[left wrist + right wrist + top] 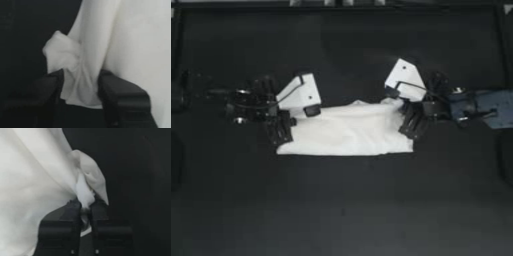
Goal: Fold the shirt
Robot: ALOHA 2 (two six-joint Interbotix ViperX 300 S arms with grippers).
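- Left gripper (80, 82), at the shirt's (348, 132) left edge, has its jaws partly apart around a bunched fold of cloth.
- Right gripper (85, 205), at the upper right corner, is pinched tight on a thin fold.
- Shirt lies fairly flat mid-table (338, 210) between both grippers.

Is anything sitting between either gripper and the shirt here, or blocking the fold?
Nothing visible. The left gripper has its jaws around a bunched edge of the shirt, and the right gripper is pinched shut on the opposite edge. Only dark table surrounds the cloth.
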